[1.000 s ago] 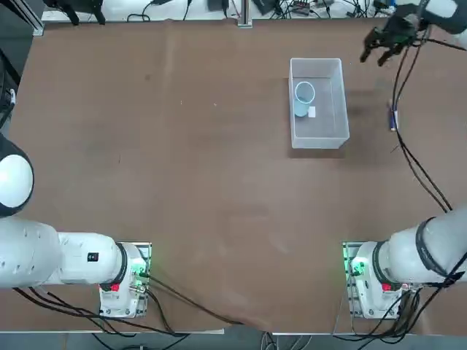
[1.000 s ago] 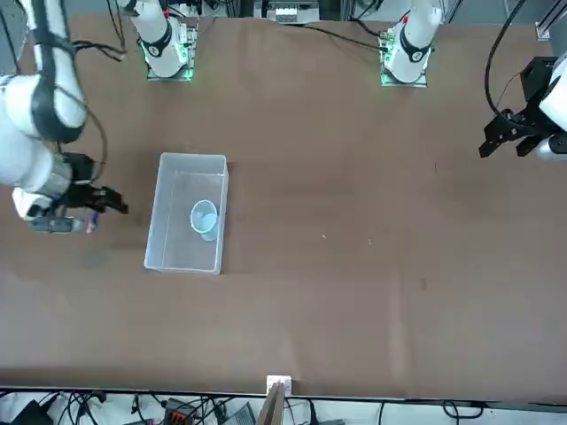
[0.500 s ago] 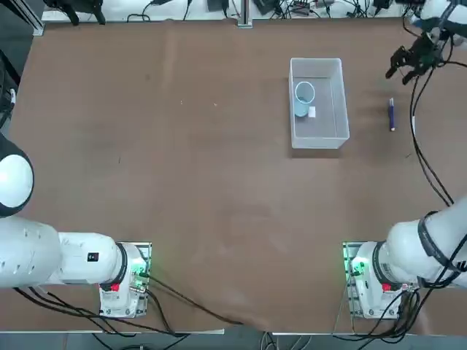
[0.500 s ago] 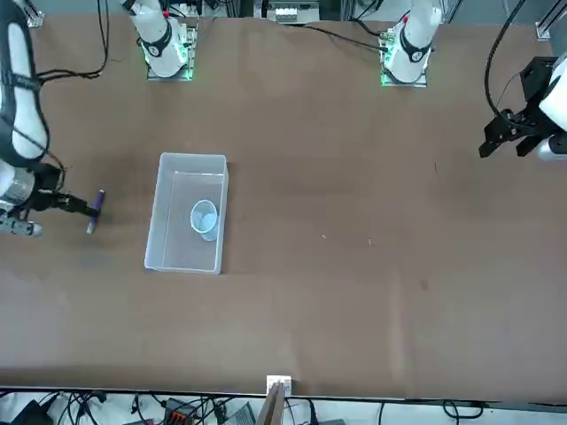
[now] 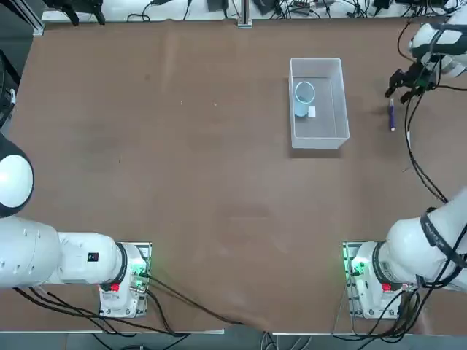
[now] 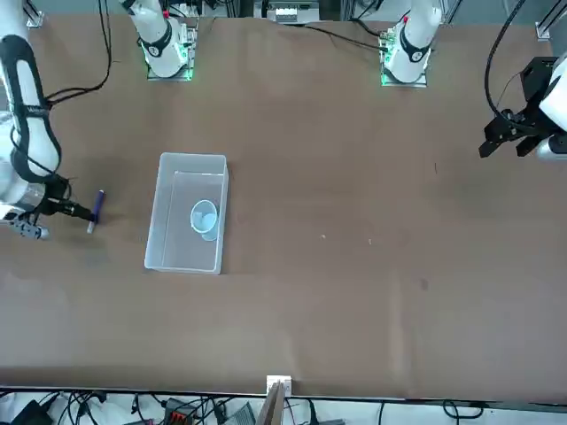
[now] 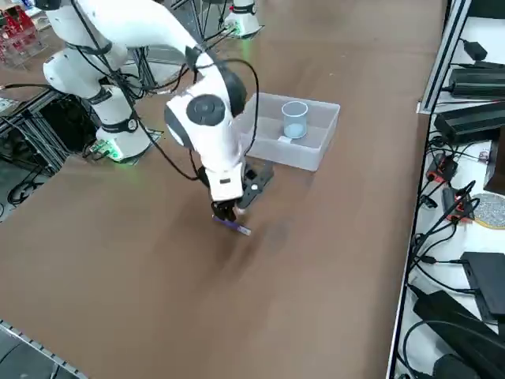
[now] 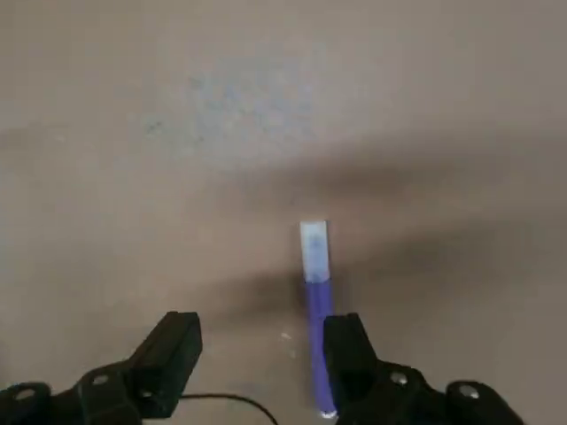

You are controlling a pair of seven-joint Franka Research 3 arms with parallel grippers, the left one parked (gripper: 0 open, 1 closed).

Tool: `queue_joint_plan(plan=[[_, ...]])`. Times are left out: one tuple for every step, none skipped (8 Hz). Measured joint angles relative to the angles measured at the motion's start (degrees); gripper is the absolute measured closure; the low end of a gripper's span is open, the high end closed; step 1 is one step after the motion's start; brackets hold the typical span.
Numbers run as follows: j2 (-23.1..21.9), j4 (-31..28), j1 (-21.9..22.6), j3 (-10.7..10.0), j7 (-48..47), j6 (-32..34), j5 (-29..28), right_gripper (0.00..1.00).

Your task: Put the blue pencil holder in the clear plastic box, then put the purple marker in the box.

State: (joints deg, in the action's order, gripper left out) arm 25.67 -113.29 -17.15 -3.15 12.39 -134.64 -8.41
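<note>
You will find no legible text, brand, number or sign in any view. The clear plastic box (image 5: 318, 102) carries a small white label (image 5: 312, 111) on its bottom, but nothing on it can be read.

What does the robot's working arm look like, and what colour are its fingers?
The right arm is made of chunky, rounded white segments with dark grey bands at the joints. A round grey cap sits on its wrist. Black cables loop along it. Green lights glow at its base. The right gripper is black, with two blocky square-tipped fingers.
</note>
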Motion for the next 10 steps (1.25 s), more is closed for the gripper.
queue_joint_plan(plan=[[0.32, -1.92, 0.0, 0.09, 0.0, -3.03, 1.95, 0.19], [0.39, -3.73, 0.0, 0.1, -0.01, -5.25, 3.02, 0.2], [0.39, -4.79, -0.01, 0.1, -0.01, -6.18, 3.41, 0.22], [0.38, -5.24, -0.01, 0.09, -0.01, -6.45, 3.56, 0.24], [0.38, -5.47, -0.02, 0.09, 0.0, -6.73, 3.6, 0.25], [0.38, -5.75, -0.03, 0.09, 0.0, -7.19, 3.6, 0.27], [0.4, -6.14, -0.04, 0.09, 0.0, -7.69, 3.61, 0.29], [0.48, -6.51, -0.05, 0.09, 0.0, -8.14, 3.9, 0.3], [0.6, -6.76, -0.06, 0.09, 0.28, -8.42, 4.46, 0.32], [0.74, -6.82, -0.24, 0.07, 0.94, -8.54, 4.94, 0.34]])
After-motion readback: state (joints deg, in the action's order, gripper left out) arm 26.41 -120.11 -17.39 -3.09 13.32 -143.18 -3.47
